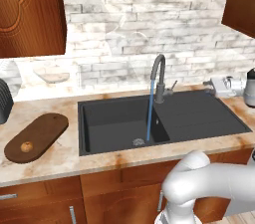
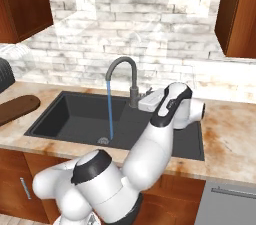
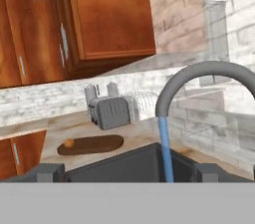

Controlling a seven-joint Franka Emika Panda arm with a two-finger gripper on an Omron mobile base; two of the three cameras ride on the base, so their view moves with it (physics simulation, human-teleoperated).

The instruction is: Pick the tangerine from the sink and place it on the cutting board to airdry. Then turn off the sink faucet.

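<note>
The tangerine (image 1: 26, 146) (image 3: 68, 143) lies on the near end of the dark brown cutting board (image 1: 40, 134) (image 3: 94, 144), on the counter left of the black sink (image 1: 209, 113) (image 2: 70, 114). Water runs in a blue stream from the grey gooseneck sink faucet (image 1: 158, 76) (image 2: 131, 76) (image 3: 199, 76) down to the drain (image 1: 138, 142) (image 2: 103, 140). My gripper (image 1: 209, 86) (image 2: 141, 102) (image 3: 128, 172) hovers over the draining side, just right of the faucet's stem and small lever (image 1: 172, 87). It points left along the counter, open wide, with nothing between its fingertips (image 3: 47, 170).
A toaster (image 3: 112, 111) and a wire rack (image 3: 142, 101) stand beyond the board. A pale reflection of the board shows on the back wall, and a grey appliance (image 1: 250, 88) sits at the far right. Upper cabinets (image 1: 30, 9) (image 2: 237, 11) hang on both sides.
</note>
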